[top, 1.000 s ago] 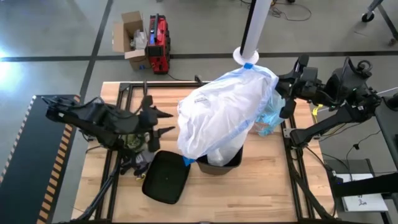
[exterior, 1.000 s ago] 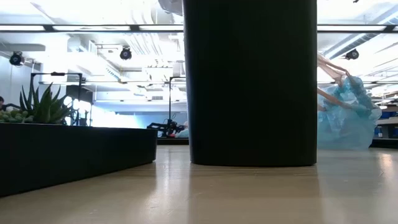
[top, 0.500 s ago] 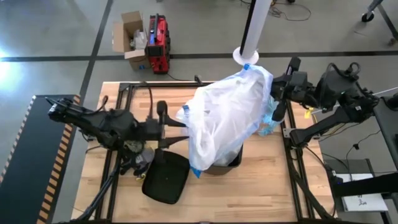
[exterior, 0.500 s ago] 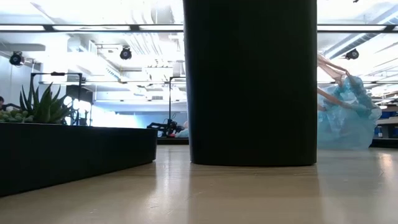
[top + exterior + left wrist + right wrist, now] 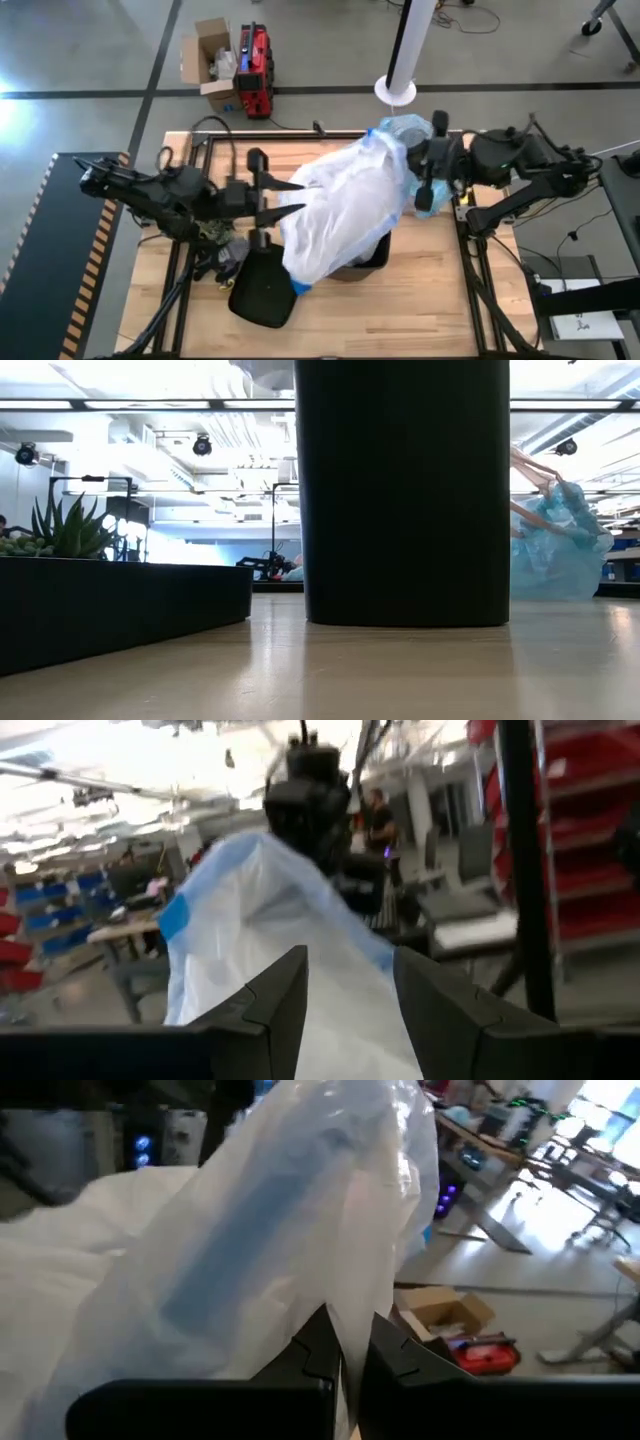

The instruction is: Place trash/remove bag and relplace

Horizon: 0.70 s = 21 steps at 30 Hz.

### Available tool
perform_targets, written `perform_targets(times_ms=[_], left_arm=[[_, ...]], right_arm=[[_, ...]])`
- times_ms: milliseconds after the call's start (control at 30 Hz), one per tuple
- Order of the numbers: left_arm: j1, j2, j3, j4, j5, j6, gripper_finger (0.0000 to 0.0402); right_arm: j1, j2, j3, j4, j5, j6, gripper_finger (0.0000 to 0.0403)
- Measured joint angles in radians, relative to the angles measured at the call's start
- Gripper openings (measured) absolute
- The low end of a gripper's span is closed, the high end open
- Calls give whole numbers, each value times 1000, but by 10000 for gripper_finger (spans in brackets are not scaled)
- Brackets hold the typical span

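A white translucent plastic bag [image 5: 340,205] with blue trim hangs over the black bin [image 5: 362,258], which fills the low view as a tall black bin [image 5: 405,490]. My right gripper [image 5: 425,168] is shut on the bag's right end. My left gripper [image 5: 285,198] is open at the bag's left side, and the white bag [image 5: 345,1010] shows between its fingers; I cannot tell whether they touch it. The light-blue bin liner [image 5: 432,195] lies crumpled on the table right of the bin, and its lower part [image 5: 555,555] rests on the tabletop. No trash shows. My right gripper pinches a gathered fold of the white bag's upper right end [image 5: 348,1315] between its two fingers, coming level from the table's right side. The bag spreads away from the fingers toward the left, and its lower end [image 5: 300,283] droops over the bin's left rim.
A black flat lid [image 5: 268,287] lies left of the bin, near the table's front. A small succulent [image 5: 215,230] sits under my left arm, and it shows behind the black lid [image 5: 60,530] in the low view. A white pole base [image 5: 396,90] stands beyond the far edge.
My right gripper has moved toward the table's left, carrying the bag's right end with it. My left gripper has advanced toward the bag. The bag has shifted left and sagged, and its lower end now hangs farther over the bin's left rim.
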Motion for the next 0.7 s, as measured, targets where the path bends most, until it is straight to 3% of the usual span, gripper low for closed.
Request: perform_targets(times_ms=[133,267,367,600,700], left_arm=[[-65,-2,84,-229,-100,8,143],[-161,-6,204,-689,-408,-115,149],[-224,12,225,-903,-529,-224,152],[-348,87,153,-943,-564,-249,146],[-376,135,131,-961,-606,-253,139]], right_arm=[[0,22,-1,-22,91,-32,0],[-2,8,-1,-67,183,-57,0],[-2,-10,-1,-85,184,-20,0],[-2,-25,-1,-155,189,52,0],[-2,-25,-1,-175,245,53,0]])
